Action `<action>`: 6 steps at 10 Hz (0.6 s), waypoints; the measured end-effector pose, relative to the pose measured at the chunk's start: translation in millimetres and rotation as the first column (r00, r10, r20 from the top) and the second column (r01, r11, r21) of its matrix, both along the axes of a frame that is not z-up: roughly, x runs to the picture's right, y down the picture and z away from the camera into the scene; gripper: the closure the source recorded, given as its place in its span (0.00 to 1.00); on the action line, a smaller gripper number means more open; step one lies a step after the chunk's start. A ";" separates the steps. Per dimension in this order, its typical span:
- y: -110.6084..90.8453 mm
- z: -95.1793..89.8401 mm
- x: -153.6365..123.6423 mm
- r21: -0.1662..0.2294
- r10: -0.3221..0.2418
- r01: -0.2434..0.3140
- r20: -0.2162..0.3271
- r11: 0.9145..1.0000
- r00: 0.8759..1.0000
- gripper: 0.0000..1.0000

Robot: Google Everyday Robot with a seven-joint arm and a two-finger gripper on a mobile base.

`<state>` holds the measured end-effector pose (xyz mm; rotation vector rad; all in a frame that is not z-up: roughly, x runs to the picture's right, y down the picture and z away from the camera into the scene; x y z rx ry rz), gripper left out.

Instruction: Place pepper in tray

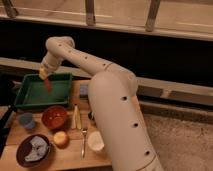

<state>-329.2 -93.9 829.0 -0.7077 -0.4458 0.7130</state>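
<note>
The green tray [33, 93] lies at the back left of the wooden table. My gripper [44, 76] hangs over the tray's middle, at the end of the white arm reaching in from the right. It is shut on the slender orange-red pepper [48, 85], which points down from the fingers. I cannot tell whether the pepper's tip touches the tray.
In front of the tray stand an orange-red bowl [54, 116], a blue cup [26, 120] and a dark bowl [33, 150] holding something white. A yellow fruit [61, 138], a fork [84, 141], a white cup [95, 142] and a pale stick [76, 118] lie nearby. My arm's bulk covers the table's right side.
</note>
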 end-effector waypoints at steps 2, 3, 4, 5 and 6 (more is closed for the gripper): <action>1.2 -0.5 -2.6 -0.001 -0.003 0.003 0.002 1.000 1.000 1.00; 1.1 -0.8 -2.7 0.000 -0.003 0.003 0.003 1.000 1.000 1.00; 1.4 -0.5 -2.5 -0.001 -0.003 0.003 0.002 1.000 1.000 0.98; 1.0 -0.3 -1.6 -0.001 -0.002 0.002 0.001 1.000 1.000 0.87; 0.8 -0.3 -1.4 0.000 -0.002 0.002 0.001 1.000 1.000 0.78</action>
